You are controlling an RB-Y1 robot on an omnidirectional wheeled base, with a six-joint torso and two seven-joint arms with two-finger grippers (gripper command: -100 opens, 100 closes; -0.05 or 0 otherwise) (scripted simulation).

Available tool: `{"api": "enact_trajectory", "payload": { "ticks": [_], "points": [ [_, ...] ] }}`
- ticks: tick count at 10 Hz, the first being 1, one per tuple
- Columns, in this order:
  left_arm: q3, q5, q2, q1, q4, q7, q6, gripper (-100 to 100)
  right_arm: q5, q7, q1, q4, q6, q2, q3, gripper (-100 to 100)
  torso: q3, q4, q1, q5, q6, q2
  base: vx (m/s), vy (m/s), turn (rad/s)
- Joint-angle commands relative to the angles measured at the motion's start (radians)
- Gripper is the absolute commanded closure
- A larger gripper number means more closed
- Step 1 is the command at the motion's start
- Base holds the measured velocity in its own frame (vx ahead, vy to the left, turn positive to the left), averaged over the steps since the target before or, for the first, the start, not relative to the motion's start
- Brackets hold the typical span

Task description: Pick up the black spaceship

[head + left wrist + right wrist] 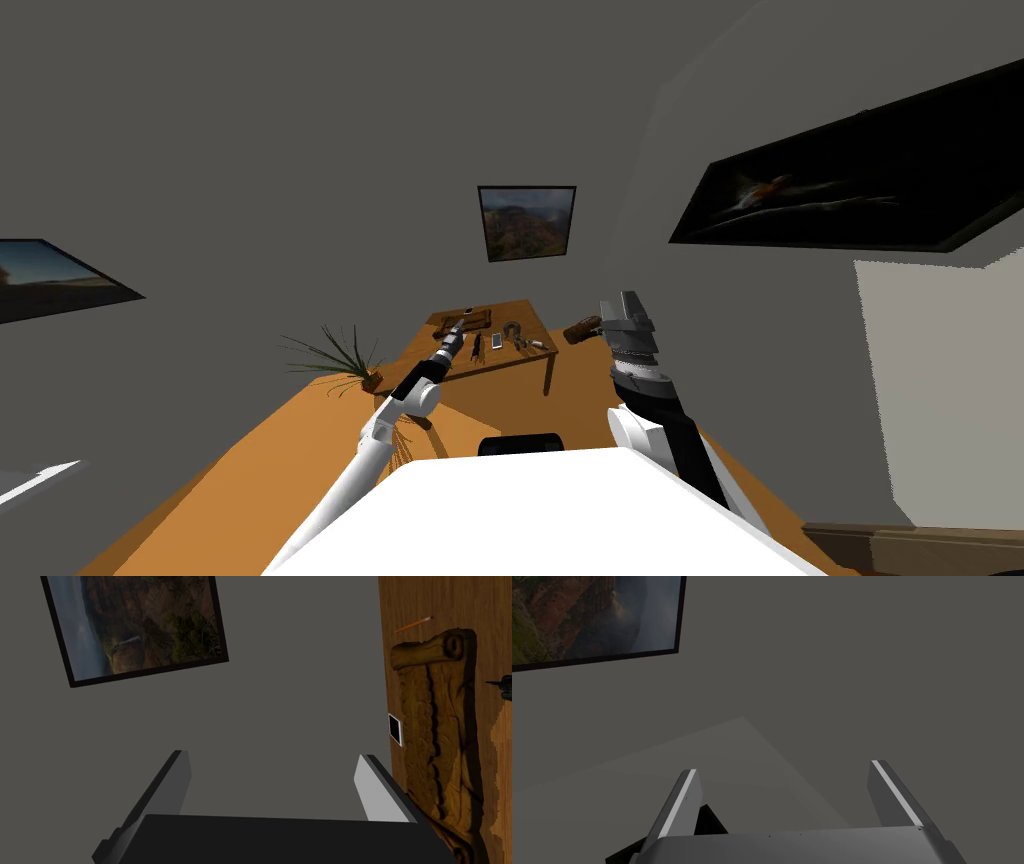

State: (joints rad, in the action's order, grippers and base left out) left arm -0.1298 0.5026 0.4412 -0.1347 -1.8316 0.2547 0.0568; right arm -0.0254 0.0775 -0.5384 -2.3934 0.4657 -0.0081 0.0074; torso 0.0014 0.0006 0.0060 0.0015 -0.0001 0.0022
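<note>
The left pincer (272,776) is sitting nearest, its 2 fingers (172,786) standing wide apart and gripping nothing. It is aiming past the table (495,606) edge at the grey wall. In the head view it is hovering over the table's near-left part. Just beside it, a carved wooden scroll (435,726) is lying flat, with a pencil (414,623) and a small white-framed tablet (395,729) close by.

The black spaceship (478,347) is lying on the table just right of that pincer. It looks slim and dark, and its pointed tip seems to be peeking in beyond the scroll.

Farther right, the right pincer (620,305) is hanging raised, well apart from the table, with its fingers likewise spread and empty.

The main risk, as I am judging it, is aim. The left pincer is not lining up on the spaceship, so closing now would catch air. Swinging across could clip the scroll or nudge the thin spaceship out of reach.
</note>
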Motion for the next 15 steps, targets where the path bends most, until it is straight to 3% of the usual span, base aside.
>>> {"api": "enact_trajectory", "payload": {
  "ticks": [1, 3, 4, 5, 6, 7, 8, 9, 10, 11, 12, 14, 15],
  "points": [
    [-0.011, 0.013, 0.011, 0.014, 0.028, 0.009, 0.020, -100, 0.000, 0.000, 0.000, 0.000, 0.000, 0.000, 0.000, 0, 0.000, 0.000, 0.000, 0.000, 0.000, 0.000, -0.055, 0.060, -0.078],
    [-0.043, 0.068, 0.066, 0.069, 0.098, 0.034, 0.089, -100, 0.000, 0.000, 0.000, 0.000, 0.000, 0.000, 0.000, 0, 0.000, 0.000, 0.000, 0.000, 0.000, -0.001, -0.054, 0.084, -0.247],
    [-0.043, 0.068, 0.066, 0.069, 0.112, 0.034, 0.097, -100, 0.000, 0.000, 0.000, 0.000, 0.000, 0.000, 0.000, 0, 0.000, 0.000, 0.001, 0.000, 0.000, 0.000, -0.049, 0.081, -0.085],
    [-0.059, 0.094, 0.094, 0.095, 0.144, 0.048, 0.134, -100, 0.000, 0.000, 0.000, 0.000, 0.000, 0.000, 0.000, 0, 0.000, 0.000, 0.000, 0.000, -0.001, -0.001, -0.045, 0.064, -0.155],
    [-0.059, 0.094, 0.094, 0.095, 0.155, 0.048, 0.134, -100, 0.000, 0.000, 0.000, 0.000, 0.000, 0.000, 0.000, 0, -0.001, 0.000, 0.000, 0.000, 0.000, -0.001, -0.032, 0.050, -0.093],
    [-0.077, 0.119, 0.121, 0.120, 0.198, 0.062, 0.170, -100, 0.000, 0.000, 0.000, 0.000, 0.000, 0.000, 0.000, 0, -0.001, 0.000, -0.001, 0.000, -0.001, -0.002, -0.021, 0.052, -0.217],
    [-0.077, 0.119, 0.121, 0.120, 0.198, 0.062, 0.170, -100, 0.000, 0.000, 0.000, 0.000, 0.000, 0.000, 0.000, 0, -0.001, -0.001, -0.001, 0.000, 0.000, -0.003, -0.015, 0.049, -0.086],
    [-0.095, 0.143, 0.147, 0.143, 0.231, 0.077, 0.204, -100, 0.000, 0.000, 0.000, 0.000, 0.000, 0.000, 0.000, 0, -0.002, -0.001, -0.002, 0.000, -0.001, -0.003, -0.015, 0.049, -0.191],
    [-0.095, 0.143, 0.147, 0.143, 0.242, 0.077, 0.204, -100, 0.000, 0.000, 0.000, 0.000, 0.000, 0.000, 0.000, 0, -0.002, -0.001, -0.001, 0.000, 0.000, -0.004, -0.013, 0.047, -0.122],
    [-0.114, 0.165, 0.173, 0.164, 0.277, 0.092, 0.237, -100, 0.000, 0.000, 0.000, 0.000, 0.000, 0.000, 0.000, 0, -0.002, -0.001, -0.002, 0.000, -0.001, -0.004, -0.017, 0.046, -0.252],
    [-0.114, 0.165, 0.173, 0.164, 0.286, 0.092, 0.237, -100, 0.000, 0.000, 0.000, 0.000, 0.000, 0.000, 0.000, 0, -0.002, -0.001, -0.002, 0.000, 0.000, -0.004, -0.013, 0.046, -0.102],
    [-0.152, 0.204, 0.220, 0.201, 0.362, 0.123, 0.298, -100, 0.000, 0.000, 0.000, 0.000, 0.000, 0.000, 0.000, 0, -0.003, -0.001, -0.002, 0.000, 0.000, -0.005, 0.006, 0.048, -0.310],
    [-0.152, 0.204, 0.220, 0.201, 0.374, 0.123, 0.299, -100, 0.000, 0.000, 0.000, 0.000, 0.000, 0.000, 0.000, 0, -0.003, -0.001, -0.001, 0.000, 0.000, -0.005, 0.003, 0.066, -0.092]
  ]
}}
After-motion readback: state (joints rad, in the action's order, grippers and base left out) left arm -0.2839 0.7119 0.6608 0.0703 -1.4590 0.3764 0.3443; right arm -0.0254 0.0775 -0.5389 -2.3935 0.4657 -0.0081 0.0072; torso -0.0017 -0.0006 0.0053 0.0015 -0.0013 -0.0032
